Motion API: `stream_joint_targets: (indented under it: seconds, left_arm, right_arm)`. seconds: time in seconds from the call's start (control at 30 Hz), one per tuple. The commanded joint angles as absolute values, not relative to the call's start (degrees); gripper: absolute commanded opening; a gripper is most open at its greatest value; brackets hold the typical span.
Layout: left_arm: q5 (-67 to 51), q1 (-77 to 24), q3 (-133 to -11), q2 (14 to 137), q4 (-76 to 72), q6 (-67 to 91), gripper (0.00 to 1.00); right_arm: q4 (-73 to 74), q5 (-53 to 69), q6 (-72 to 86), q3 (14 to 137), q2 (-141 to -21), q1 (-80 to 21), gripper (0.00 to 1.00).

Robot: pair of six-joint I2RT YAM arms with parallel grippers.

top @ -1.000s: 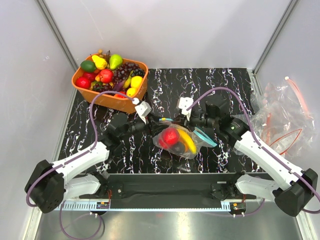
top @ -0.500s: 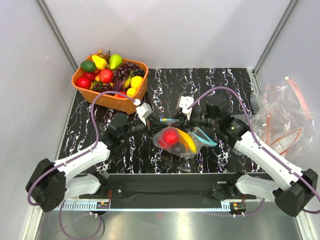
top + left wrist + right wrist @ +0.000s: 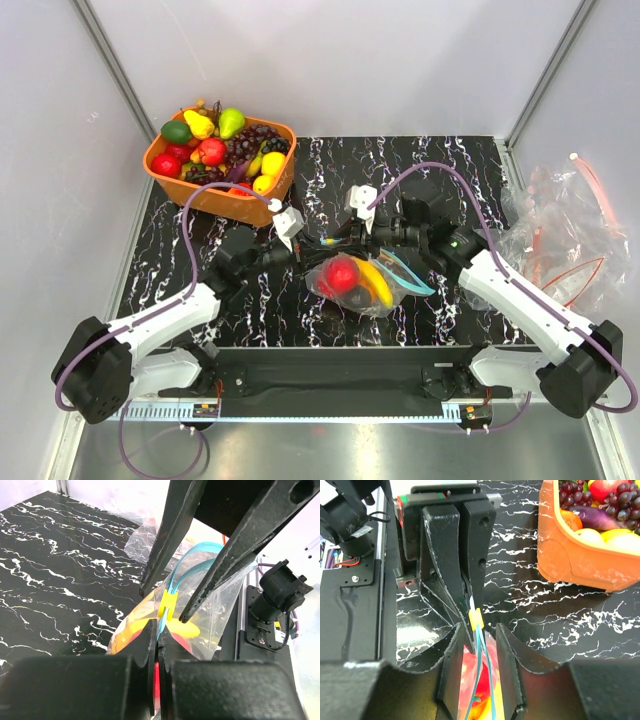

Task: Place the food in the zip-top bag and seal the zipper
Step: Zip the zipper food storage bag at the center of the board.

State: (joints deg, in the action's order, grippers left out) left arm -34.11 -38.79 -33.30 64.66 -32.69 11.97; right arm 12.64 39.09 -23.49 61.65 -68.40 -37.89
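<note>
Clear crinkly bag (image 3: pixel 390 298), glossy fruit (image 3: pixel 342 272) inside; left claw (image 3: pixel 158 632) pinching blue zipper (image 3: pixel 199 548), right claw (image 3: pixel 479 630) parted.

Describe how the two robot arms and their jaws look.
The left arm and the right arm match: white shells on the long links, black joints and bases. A purple cable loops along each arm to a white camera block at the wrist. The jaws are flat, matte black, tapering.

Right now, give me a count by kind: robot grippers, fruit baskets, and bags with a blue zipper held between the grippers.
grippers: 2, the left gripper and the right gripper
orange basket: 1
blue-zipper bag: 1
total: 4
</note>
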Motion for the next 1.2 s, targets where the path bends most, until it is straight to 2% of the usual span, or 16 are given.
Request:
stream_joint_targets:
  seconds: [0.0, 0.17, 0.33, 0.37, 0.57, 0.73, 0.93, 0.97, 1.03, 1.07, 1.13, 1.17]
  left_arm:
    - [-35.6, -38.67, -34.1, 65.12, -36.91, 11.25, 0.0]
    - [-35.42, -38.67, -34.72, 65.56, -36.3, 11.16, 0.0]
    - [-35.33, -38.67, -35.07, 65.83, -35.95, 11.16, 0.0]
    - [-35.42, -38.67, -35.07, 65.83, -35.86, 11.16, 0.0]
    - [-35.16, -38.67, -34.89, 65.13, -35.68, 10.9, 0.0]
    - [-35.33, -38.58, -35.24, 64.43, -34.89, 10.72, 0.0]
    - [-35.24, -38.58, -34.98, 63.28, -34.45, 10.63, 0.0]
    - [-35.33, -38.58, -34.98, 63.11, -34.45, 10.63, 0.0]
    - [-35.51, -38.58, -35.07, 63.19, -34.45, 10.63, 0.0]
    - [-35.51, -38.67, -35.07, 63.11, -34.45, 10.63, 0.0]
    - [-35.68, -38.58, -35.07, 63.11, -34.45, 10.63, 0.0]
    - [-35.6, -38.58, -35.16, 63.11, -34.45, 10.63, 0.0]
  right_arm:
    - [9.76, 41.39, -22.59, 64.69, -68.47, -38.58, 0.38]
    - [11.16, 41.48, -22.67, 65.48, -69.17, -38.85, 0.3]
    - [11.69, 41.75, -22.85, 65.13, -69.17, -39.11, 0.3]
    - [11.69, 41.75, -22.85, 65.13, -69.08, -39.2, 0.34]
    - [12.39, 41.66, -23.03, 64.95, -69.08, -39.37, 0.34]
    - [13.45, 41.22, -23.64, 65.3, -69.26, -39.29, 0.25]
    - [14.41, 41.04, -23.91, 65.57, -68.91, -39.37, 0.25]
    - [14.41, 41.04, -23.91, 65.57, -68.91, -39.46, 0.27]
    - [14.15, 40.87, -23.64, 65.48, -68.73, -39.38, 0.39]
    - [13.8, 40.87, -23.56, 65.39, -68.73, -39.29, 0.4]
    - [13.62, 40.87, -23.47, 65.3, -68.73, -39.29, 0.38]
    - [13.8, 40.96, -23.47, 65.39, -68.73, -39.37, 0.31]
